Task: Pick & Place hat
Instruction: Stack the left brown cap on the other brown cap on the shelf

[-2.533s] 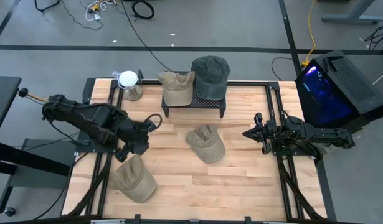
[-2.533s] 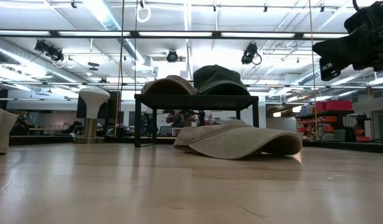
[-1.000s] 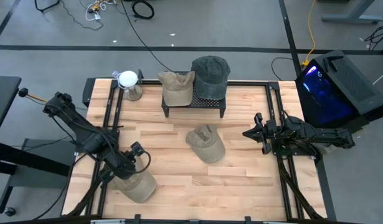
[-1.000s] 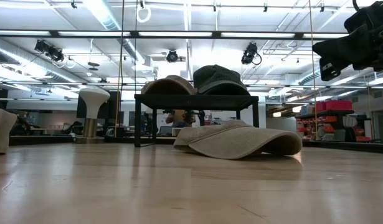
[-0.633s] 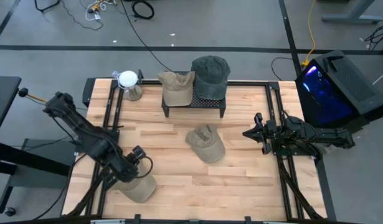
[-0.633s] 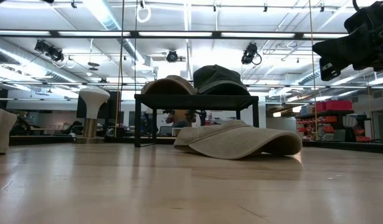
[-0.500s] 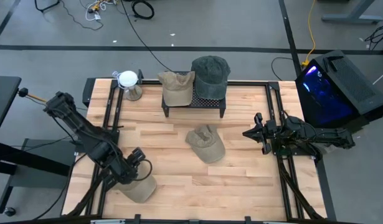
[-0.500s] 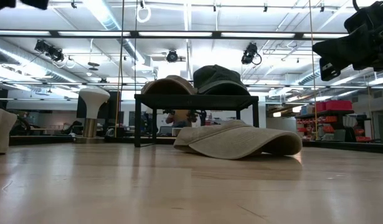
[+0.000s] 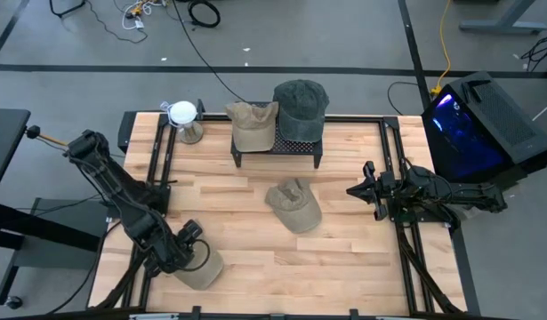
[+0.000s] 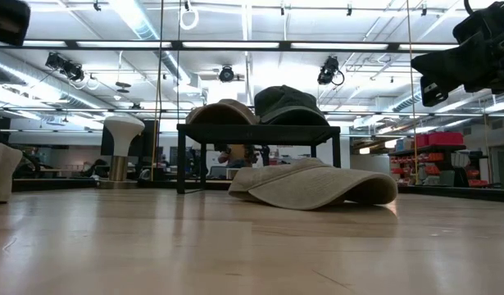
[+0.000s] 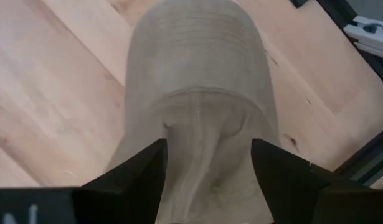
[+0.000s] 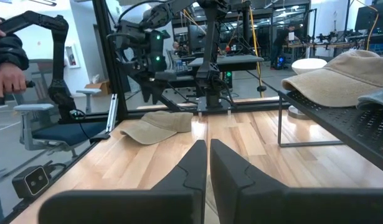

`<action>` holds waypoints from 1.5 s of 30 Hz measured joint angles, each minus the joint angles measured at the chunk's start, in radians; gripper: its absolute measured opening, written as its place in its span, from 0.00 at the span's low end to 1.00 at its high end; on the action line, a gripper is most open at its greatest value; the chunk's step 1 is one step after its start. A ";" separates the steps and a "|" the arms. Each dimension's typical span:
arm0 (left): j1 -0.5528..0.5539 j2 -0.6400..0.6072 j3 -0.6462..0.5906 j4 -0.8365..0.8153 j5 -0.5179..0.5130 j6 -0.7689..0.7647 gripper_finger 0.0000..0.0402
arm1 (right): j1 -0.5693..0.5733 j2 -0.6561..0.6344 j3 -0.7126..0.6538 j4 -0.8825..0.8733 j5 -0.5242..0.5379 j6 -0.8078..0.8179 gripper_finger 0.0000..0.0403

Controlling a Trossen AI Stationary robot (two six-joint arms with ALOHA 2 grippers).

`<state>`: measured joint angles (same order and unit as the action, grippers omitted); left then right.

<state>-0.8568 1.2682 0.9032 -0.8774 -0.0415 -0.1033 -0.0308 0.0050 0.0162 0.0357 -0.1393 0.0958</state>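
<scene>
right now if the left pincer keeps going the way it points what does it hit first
The tan cap right ahead; the left pincer stands open with its fingers either side of the crown, probably already nearly touching it.

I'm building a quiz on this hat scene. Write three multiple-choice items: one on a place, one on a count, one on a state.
1. Where is the dark green hat?
A. on the black rack
B. on the floor
C. on the white stand

2. How many hats show from above?
A. two
B. four
C. six

3. The left end effector is:
A. parked at the table's right edge
B. open astride the tan hat
C. out of view

Key: 1 A, it sits atop the rack; 2 B, two racked, two on the table; 3 B, fingers flank the crown.
</scene>
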 joint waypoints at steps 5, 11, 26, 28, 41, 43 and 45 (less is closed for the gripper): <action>-0.008 0.000 -0.055 0.021 0.013 -0.041 0.57 | 0.000 0.000 0.000 0.000 0.000 0.000 0.06; -0.008 0.000 -0.111 0.050 0.013 -0.051 0.54 | 0.000 0.000 0.000 0.000 0.000 0.000 0.06; -0.007 0.000 -0.208 0.132 0.023 -0.051 0.44 | 0.000 0.000 0.000 0.000 0.000 0.000 0.06; -0.007 0.000 -0.218 0.139 0.020 -0.051 0.41 | 0.000 0.000 0.000 0.000 0.000 0.000 0.06; -0.004 0.000 -0.225 0.150 0.016 -0.043 0.13 | 0.000 0.000 0.000 0.000 0.000 0.000 0.06; -0.004 0.000 -0.225 0.150 0.016 -0.042 0.09 | 0.000 0.000 0.000 0.000 0.000 0.000 0.06; -0.004 0.000 -0.225 0.150 0.016 -0.042 0.04 | 0.000 0.000 0.000 0.000 0.000 0.000 0.06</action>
<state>-0.8604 1.2679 0.6781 -0.7277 -0.0254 -0.1456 -0.0309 0.0050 0.0162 0.0359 -0.1391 0.0958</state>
